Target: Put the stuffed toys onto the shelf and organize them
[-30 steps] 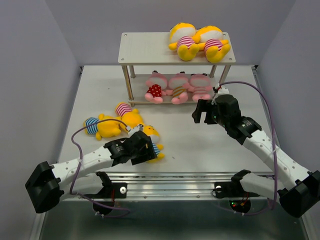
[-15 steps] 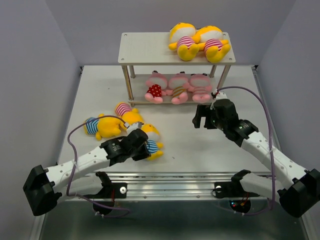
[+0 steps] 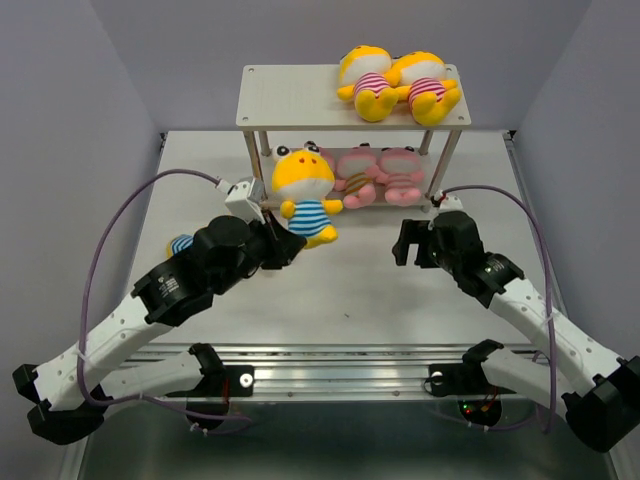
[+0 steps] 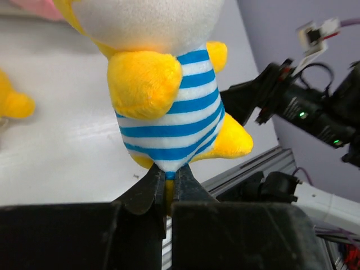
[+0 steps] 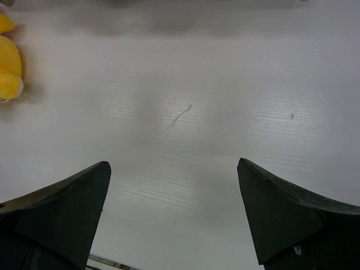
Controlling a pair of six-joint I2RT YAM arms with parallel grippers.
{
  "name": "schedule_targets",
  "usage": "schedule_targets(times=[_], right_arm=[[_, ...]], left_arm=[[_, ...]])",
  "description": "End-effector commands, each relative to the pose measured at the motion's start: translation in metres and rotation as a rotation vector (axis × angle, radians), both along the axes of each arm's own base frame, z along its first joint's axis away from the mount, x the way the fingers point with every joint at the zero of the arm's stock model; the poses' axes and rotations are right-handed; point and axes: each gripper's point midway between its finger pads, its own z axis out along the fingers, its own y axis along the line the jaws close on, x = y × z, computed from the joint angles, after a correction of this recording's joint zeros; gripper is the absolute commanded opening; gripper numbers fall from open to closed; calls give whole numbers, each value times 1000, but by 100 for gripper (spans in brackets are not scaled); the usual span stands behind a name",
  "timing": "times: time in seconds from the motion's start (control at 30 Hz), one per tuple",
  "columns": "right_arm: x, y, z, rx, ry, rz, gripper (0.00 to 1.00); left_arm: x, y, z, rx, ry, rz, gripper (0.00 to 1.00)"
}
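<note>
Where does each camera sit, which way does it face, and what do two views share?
Top external: fixed above and behind the robot, facing down at the table and shelf; left arm and right arm show, bases at the bottom.
Left wrist: on the left wrist, facing along the left gripper at the blue-striped toy it pinches; right arm beyond.
Right wrist: on the right wrist, facing down at the table between the open fingers of the right gripper.
Shared: top and left wrist both show the pinched toy.

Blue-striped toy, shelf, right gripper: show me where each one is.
blue-striped toy (image 4: pixel 174 121), left wrist view, on its shirt.
shelf (image 3: pixel 290 100), top external view, bare part of the upper board.
right gripper (image 5: pixel 173 164), right wrist view, midway between its fingertips.
</note>
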Motion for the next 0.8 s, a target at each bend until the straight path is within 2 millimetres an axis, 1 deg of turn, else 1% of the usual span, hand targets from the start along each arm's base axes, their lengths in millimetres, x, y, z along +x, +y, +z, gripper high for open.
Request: schedule_targets(times=[0.0,0.03,0.07,0.1,0.13,0.17,0.2,0.23,0.27,0.3,0.33,0.37,0.4,0.43,0.47,0.5,0.53,0.6,0.63,0.67,0.7,0.73,0.77], right_arm=[[4,-5,8,22,-48,-40,100],[4,-5,7,24,-46,-39,100],[3,-5,6,25,-42,-35,100],[2,-4,4,28,-37,-33,100],[1,-3,4,31,-37,-29,100],[1,-3,3,32,-33,-25,100],[0,-2,2,36,-27,-21,100],[-1,-1,0,40,-23,-23,100],[-1,0,-1,49,-16,-21,100],[-3,4,-2,64,-5,-12,100],[-4,5,-3,73,-1,-7,100],[-4,7,-3,82,4,-3,100],[-5,9,-3,89,8,3,100],[-6,11,-2,98,10,13,100],[-6,11,-1,101,6,15,100],[-6,12,1,108,1,18,100],[-7,12,3,112,-2,18,100],[-7,12,5,117,-8,18,100],[-7,11,6,120,-14,17,100],[-8,12,8,121,-18,19,100],[-7,11,9,120,-22,20,100],[-7,10,10,116,-27,19,100],[-7,10,10,113,-27,18,100]], left_arm=[[26,-2,55,43,-161,46,0],[30,-1,83,15,-202,62,0],[37,1,94,24,-226,93,0],[46,-3,96,52,-234,110,0],[51,0,121,33,-275,140,0],[58,4,131,42,-296,169,0],[64,3,139,45,-313,176,0],[78,4,142,64,-318,203,0],[81,3,161,48,-356,174,0],[89,2,169,39,-379,165,0],[108,11,178,40,-393,198,0],[117,13,181,38,-407,184,0],[121,9,185,35,-423,130,0],[141,19,191,48,-427,164,0],[145,14,192,48,-428,110,0],[157,7,180,80,-405,66,0],[159,7,190,72,-426,44,0],[170,9,186,69,-409,-2,0],[179,5,183,67,-406,-18,0],[182,2,184,64,-421,-49,0],[180,-4,186,44,-433,-109,0],[187,-6,188,44,-440,-126,0],[188,-9,187,38,-435,-157,0]])
